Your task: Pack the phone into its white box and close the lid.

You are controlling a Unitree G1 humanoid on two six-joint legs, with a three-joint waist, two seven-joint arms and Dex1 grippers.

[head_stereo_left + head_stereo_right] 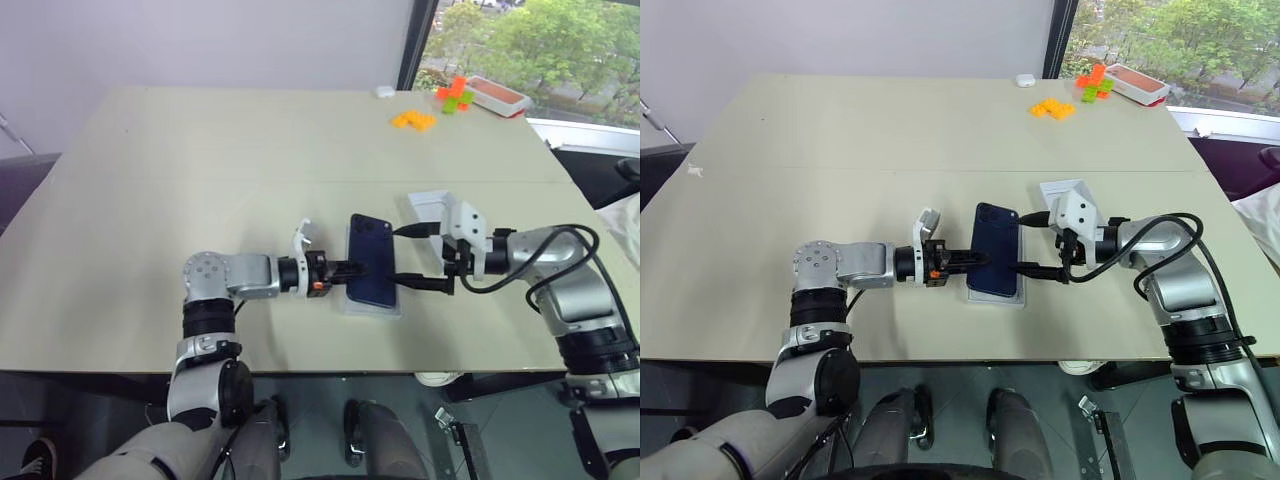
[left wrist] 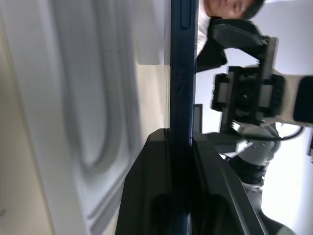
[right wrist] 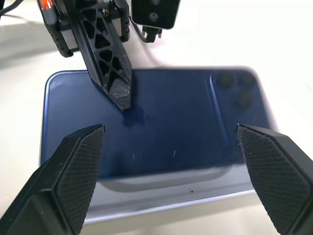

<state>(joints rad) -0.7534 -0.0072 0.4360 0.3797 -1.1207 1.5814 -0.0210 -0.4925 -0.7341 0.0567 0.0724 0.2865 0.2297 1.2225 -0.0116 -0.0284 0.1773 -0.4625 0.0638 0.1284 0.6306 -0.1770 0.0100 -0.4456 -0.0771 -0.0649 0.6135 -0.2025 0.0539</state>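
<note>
My left gripper (image 1: 980, 260) reaches in from the left with a finger above and a finger below the near-left edge of the phone (image 1: 996, 262). In the left wrist view the phone's thin edge runs straight up between the two black fingers (image 2: 146, 196); they bracket it closely, but I cannot tell whether they are pinching it or have slackened off.

My right gripper (image 1: 420, 255) comes in from the right, jaws spread wide. Its two fingers straddle the phone's right long side, one toward the far end and one toward the near end, with nothing held. In the right wrist view both textured pads (image 3: 80, 169) sit clear of the phone's edge, with the left gripper's finger resting on the glossy back.

The phone is dark navy, back up, camera cluster at the far left corner. It lies over a shallow white tray (image 1: 997, 298) whose rim peeks out along the near side. I cannot tell if it is seated or held slightly above.

Behind the right wrist a white box part (image 1: 430, 207) sits on the bench (image 1: 200, 170). At the far right are orange and green blocks (image 1: 413, 120) and a red-and-white tray (image 1: 497, 95).
</note>
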